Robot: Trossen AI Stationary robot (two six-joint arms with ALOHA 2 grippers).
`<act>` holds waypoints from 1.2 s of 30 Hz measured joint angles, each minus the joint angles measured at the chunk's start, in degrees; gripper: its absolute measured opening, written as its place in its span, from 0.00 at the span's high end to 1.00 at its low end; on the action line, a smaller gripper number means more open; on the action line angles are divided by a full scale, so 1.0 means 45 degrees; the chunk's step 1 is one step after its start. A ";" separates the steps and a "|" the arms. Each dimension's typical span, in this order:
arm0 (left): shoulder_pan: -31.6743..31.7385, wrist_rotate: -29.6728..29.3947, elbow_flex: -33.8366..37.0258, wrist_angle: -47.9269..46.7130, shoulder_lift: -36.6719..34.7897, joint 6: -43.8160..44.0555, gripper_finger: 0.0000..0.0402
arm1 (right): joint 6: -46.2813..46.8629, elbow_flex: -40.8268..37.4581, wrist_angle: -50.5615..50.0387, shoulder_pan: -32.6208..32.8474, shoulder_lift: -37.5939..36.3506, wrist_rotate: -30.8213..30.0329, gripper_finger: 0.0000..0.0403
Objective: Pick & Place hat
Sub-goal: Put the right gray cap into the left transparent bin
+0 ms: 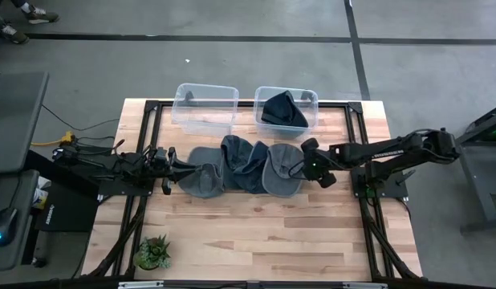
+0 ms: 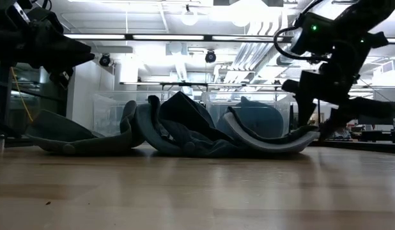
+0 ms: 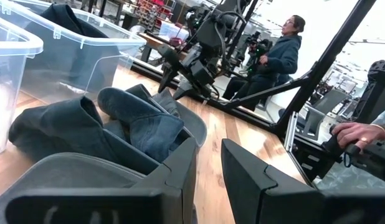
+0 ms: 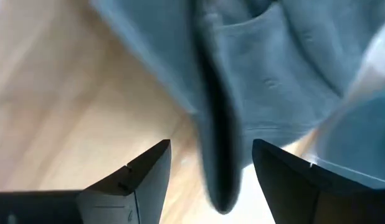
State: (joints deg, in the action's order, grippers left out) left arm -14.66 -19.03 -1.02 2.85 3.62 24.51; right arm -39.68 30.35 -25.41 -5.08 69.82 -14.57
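Lay in a soft, limp heap at mid-table — the grey hats (image 1: 244,167), light floppy cloth with only the curved brims stiff enough to pinch, so best taken by a brim edge. Stood spread astride the brim of the rightmost hat (image 4: 217,124), not yet closed — the right gripper (image 1: 306,160); hung at the pile's left end, the left gripper (image 1: 169,158), jaws narrowly parted on nothing clear. Farther back, side by side: left clear bin (image 1: 205,107) apparently empty, right clear bin (image 1: 306,98) already holding one dark hat (image 1: 282,111).

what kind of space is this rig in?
Likely a robotics lab or workshop: polished concrete floor, exposed ceiling ducts, and a person at other equipment beyond the wooden table.
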 joint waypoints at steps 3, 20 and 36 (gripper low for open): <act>0.0000 0.0000 0.0000 0.0000 0.0000 0.0000 0.82 | -0.0055 -0.0038 0.0741 0.0000 0.0000 -0.0103 0.45; 0.0000 0.0097 0.0000 0.0010 -0.0005 0.0408 0.82 | -0.0141 -0.0038 0.1530 0.0000 0.0000 0.1460 0.51; 0.0000 0.0102 0.0000 0.0010 -0.0003 0.0651 0.82 | 0.1949 -0.0038 0.1554 0.0005 0.0000 0.1467 0.96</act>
State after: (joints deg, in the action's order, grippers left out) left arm -14.66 -18.57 -1.02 2.90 3.60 27.44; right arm -30.91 30.17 -18.41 -5.06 69.82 -7.97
